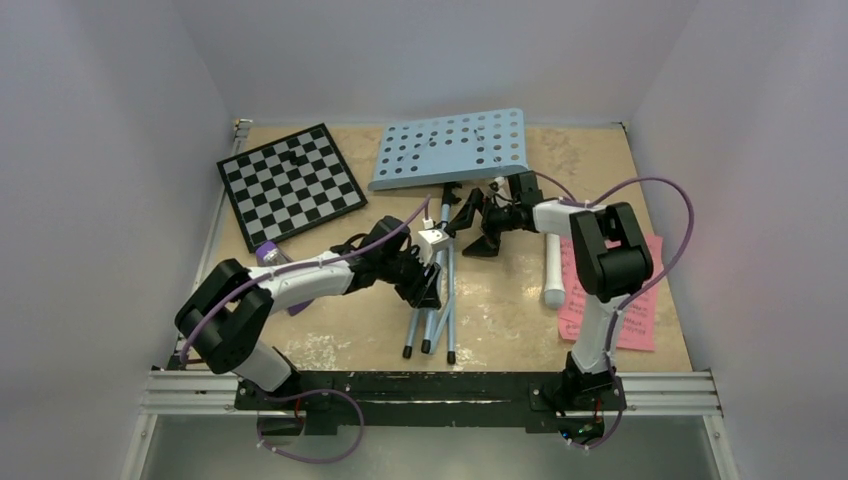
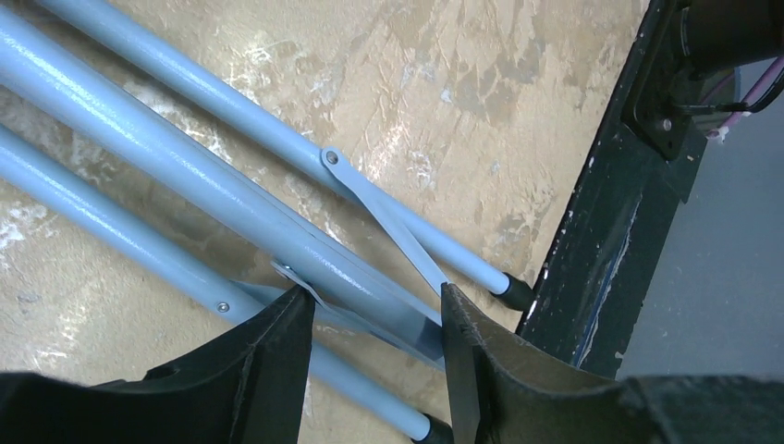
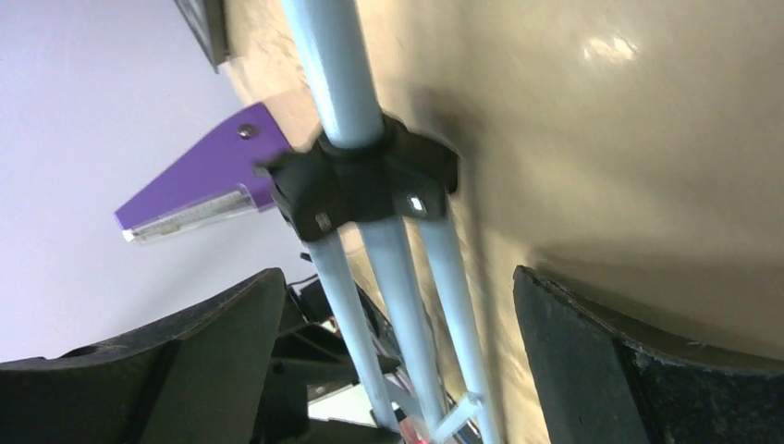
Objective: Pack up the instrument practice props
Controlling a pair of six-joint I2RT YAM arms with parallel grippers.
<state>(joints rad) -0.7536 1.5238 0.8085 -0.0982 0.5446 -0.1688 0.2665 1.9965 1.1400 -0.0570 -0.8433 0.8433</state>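
The light-blue music stand lies flat, its perforated desk (image 1: pixel 452 148) at the back and its folded tripod legs (image 1: pixel 432 315) pointing at the near edge. My left gripper (image 1: pixel 428 283) is shut across the folded legs; in the left wrist view the jaws (image 2: pixel 374 294) press on the middle tube (image 2: pixel 213 185). My right gripper (image 1: pixel 468 225) stands open astride the legs (image 3: pixel 398 277), just below the black collar (image 3: pixel 365 180), touching nothing. A purple metronome wedge (image 1: pixel 272 256) (image 3: pixel 199 185) lies left of the stand. The white recorder tube (image 1: pixel 553 270) and pink pages (image 1: pixel 640 300) lie at the right.
A black-and-white chessboard (image 1: pixel 290 182) sits at the back left. The black base rail (image 2: pixel 592 259) runs along the near edge, just past the rubber feet of the legs (image 2: pixel 513 291). White walls close in the table on three sides.
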